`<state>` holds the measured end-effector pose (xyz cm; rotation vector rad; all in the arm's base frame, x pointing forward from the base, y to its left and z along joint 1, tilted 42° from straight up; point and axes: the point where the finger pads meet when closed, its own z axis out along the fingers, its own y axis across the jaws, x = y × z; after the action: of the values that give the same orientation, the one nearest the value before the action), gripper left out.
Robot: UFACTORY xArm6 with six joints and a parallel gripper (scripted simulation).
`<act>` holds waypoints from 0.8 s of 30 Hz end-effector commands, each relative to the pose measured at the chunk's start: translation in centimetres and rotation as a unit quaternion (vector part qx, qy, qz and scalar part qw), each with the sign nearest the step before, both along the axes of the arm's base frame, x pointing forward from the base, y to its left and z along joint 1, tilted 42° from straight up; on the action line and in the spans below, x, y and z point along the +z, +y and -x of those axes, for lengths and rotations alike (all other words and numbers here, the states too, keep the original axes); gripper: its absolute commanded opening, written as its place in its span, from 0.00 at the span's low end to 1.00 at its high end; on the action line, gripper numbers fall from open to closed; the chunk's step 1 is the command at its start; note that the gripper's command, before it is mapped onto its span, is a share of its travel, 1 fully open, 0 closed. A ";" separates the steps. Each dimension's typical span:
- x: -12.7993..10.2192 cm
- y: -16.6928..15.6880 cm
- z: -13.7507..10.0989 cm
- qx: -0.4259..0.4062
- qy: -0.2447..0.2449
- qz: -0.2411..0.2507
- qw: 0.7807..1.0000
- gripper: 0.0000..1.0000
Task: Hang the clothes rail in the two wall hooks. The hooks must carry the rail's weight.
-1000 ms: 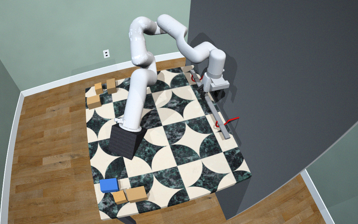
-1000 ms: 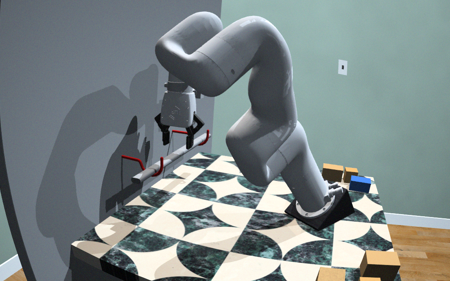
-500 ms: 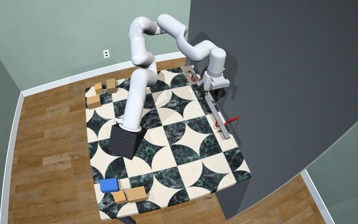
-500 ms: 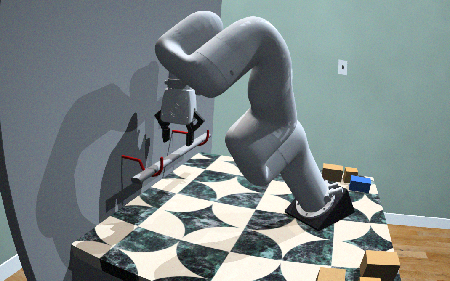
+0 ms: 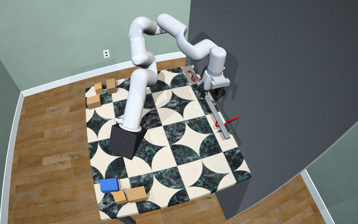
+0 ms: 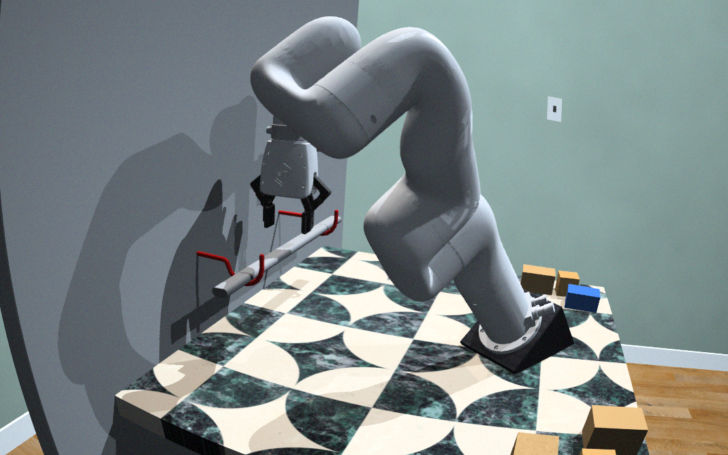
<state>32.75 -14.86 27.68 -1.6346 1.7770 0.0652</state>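
Note:
The grey clothes rail [image 6: 276, 255] lies in the two red wall hooks, the near hook [image 6: 229, 266] and the far hook [image 6: 328, 223], beside the dark grey wall panel. It also shows in the top view [image 5: 215, 114], with one hook [image 5: 226, 121] near its near end and the other hook [image 5: 195, 78] by its far end. My gripper [image 6: 286, 221] is open and empty, just above the rail's far half, its fingers apart from the rail. In the top view the gripper [image 5: 206, 90] is partly hidden under the wrist.
The grey wall panel [image 5: 285, 83] stands along the table's right edge. Tan boxes [image 5: 102, 91] sit at the far left corner. A blue box [image 5: 109, 184] and tan boxes [image 5: 131, 194] sit at the near left corner. The arm's black base [image 5: 126, 142] stands mid-table.

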 end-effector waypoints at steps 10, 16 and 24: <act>1.4 -0.9 0.8 -0.001 -0.001 0.001 1.000 0.82; 2.1 -1.4 1.2 -0.001 -0.001 0.001 1.000 0.82; 2.9 -1.9 1.7 -0.001 -0.001 0.001 1.000 0.82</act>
<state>31.28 -16.43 30.10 -1.6345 1.7772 0.0646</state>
